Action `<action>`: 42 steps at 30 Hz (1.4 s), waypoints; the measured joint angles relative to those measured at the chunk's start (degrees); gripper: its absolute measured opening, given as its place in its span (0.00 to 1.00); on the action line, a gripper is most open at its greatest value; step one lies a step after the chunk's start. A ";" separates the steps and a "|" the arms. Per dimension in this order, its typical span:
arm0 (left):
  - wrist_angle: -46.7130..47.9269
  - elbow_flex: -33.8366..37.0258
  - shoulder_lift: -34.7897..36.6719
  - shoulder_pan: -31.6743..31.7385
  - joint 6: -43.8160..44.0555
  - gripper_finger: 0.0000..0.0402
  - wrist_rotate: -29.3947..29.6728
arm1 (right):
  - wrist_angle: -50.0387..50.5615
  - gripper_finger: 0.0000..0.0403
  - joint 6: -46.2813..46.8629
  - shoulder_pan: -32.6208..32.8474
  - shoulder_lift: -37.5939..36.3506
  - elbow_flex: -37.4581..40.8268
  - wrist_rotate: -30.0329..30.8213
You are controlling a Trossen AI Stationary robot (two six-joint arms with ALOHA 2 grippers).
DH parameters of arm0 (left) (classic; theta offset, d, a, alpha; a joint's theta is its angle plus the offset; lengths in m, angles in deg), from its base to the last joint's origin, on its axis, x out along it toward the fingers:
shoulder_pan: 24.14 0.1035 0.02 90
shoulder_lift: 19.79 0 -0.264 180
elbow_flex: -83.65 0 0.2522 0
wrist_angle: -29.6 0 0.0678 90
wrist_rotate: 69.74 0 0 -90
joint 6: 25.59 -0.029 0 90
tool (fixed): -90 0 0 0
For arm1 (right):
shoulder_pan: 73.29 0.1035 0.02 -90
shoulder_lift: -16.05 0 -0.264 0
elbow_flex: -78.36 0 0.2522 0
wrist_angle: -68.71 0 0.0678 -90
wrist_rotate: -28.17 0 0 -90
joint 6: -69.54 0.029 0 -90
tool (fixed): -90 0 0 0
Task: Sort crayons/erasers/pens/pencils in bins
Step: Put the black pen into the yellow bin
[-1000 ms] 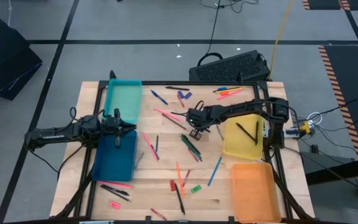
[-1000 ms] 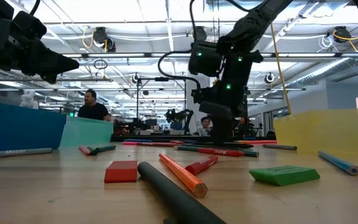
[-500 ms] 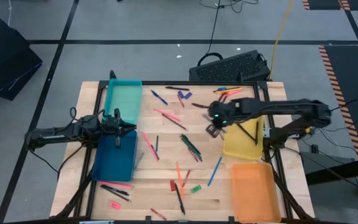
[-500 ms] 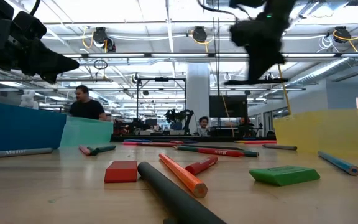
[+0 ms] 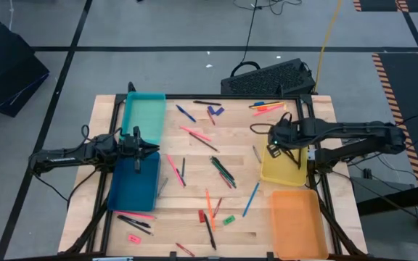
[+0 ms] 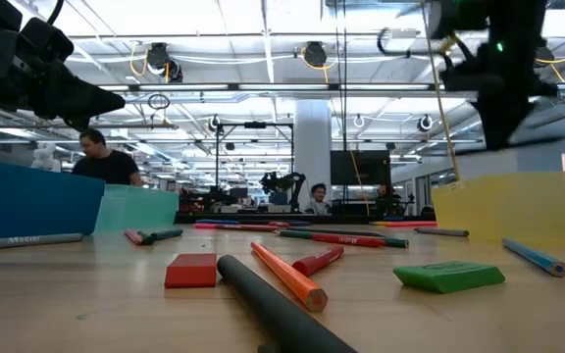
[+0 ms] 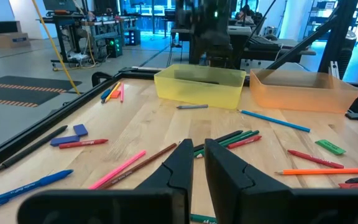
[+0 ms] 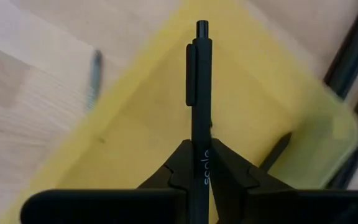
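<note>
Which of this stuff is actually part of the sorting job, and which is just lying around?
Job: teal bin, dark blue bin, yellow bin, orange bin; black pen in the right gripper over the yellow bin; red eraser; green eraser; left gripper, by the dark blue bin.
Lying about: black box on the floor, yellow cable, person behind.

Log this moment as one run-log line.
right end effector: shut on black clip pen, over translucent yellow plastic bin | left end effector: waiting at translucent dark blue plastic bin
</note>
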 joint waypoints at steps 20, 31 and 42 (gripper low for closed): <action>0.00 0.00 -0.01 0.00 0.00 0.11 0.00 | -13.35 0.31 -2.20 0.06 2.19 11.01 -8.86; 0.00 -0.01 -0.02 -0.01 0.00 0.11 0.00 | -21.24 0.27 -15.94 3.91 8.70 -2.28 -4.86; 0.00 -0.01 -0.02 0.01 0.00 0.11 0.00 | -25.50 0.27 -21.86 11.81 22.73 -4.28 -13.76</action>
